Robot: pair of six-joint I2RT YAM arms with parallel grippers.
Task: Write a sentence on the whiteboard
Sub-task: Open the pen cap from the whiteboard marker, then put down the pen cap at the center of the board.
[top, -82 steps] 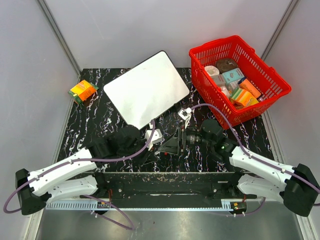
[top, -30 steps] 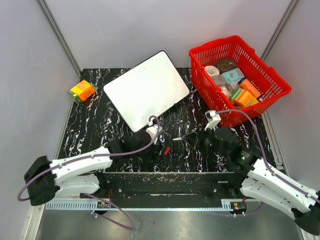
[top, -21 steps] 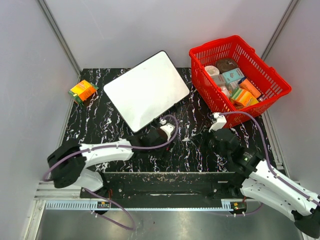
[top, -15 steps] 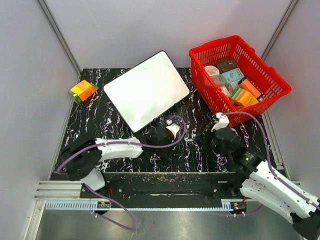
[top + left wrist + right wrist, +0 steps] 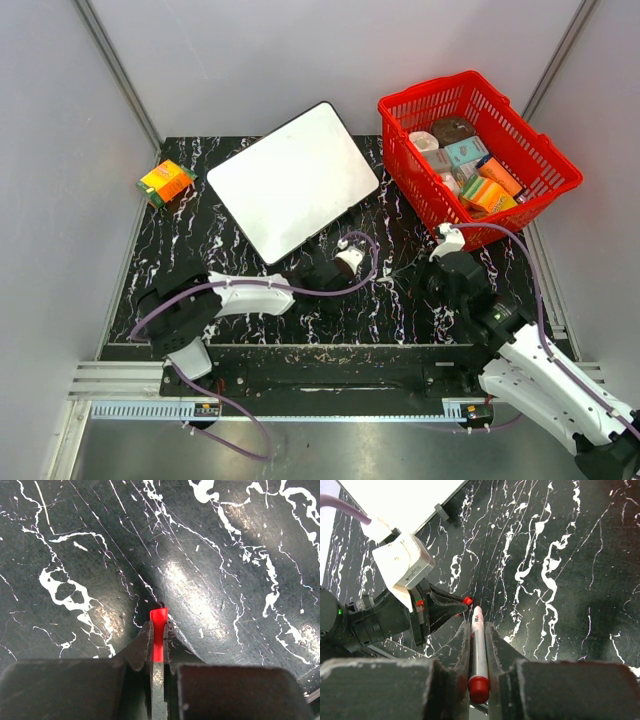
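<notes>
Stretched well to the right of where it lay a second ago, the left gripper [image 5: 159,630] has closed its fingers [image 5: 141,647] on a small red cap [image 5: 159,616], which it already held then. The right arm has drawn back toward its own side.

The cap's end sticks out past the pressed-together fingertips, low over the black, white-veined table [image 5: 200,252]; whether it touches the surface cannot be told. Facing it, the right gripper [image 5: 477,627] pinches a white marker [image 5: 476,652] with a red butt end. The barrel lies along the jaws, its tip pointing at the cap and stopping just short of it.

Small red print on the barrel is too fine to read, as is the sticker on the white camera housing [image 5: 400,562] of the left wrist. A purple cable [image 5: 350,508] runs off that housing.

The left forearm lies across the table in front of the near corner of the whiteboard [image 5: 295,180], so it stands between the marker and the board. The board rests flat and askew at the table's far middle.

Just beside the board on its right, a red basket [image 5: 520,208] holds teal, orange and brown packets, their labels too small to make out. An orange-and-green box [image 5: 165,183] sits by the table's far left edge, well apart from both arms.
</notes>
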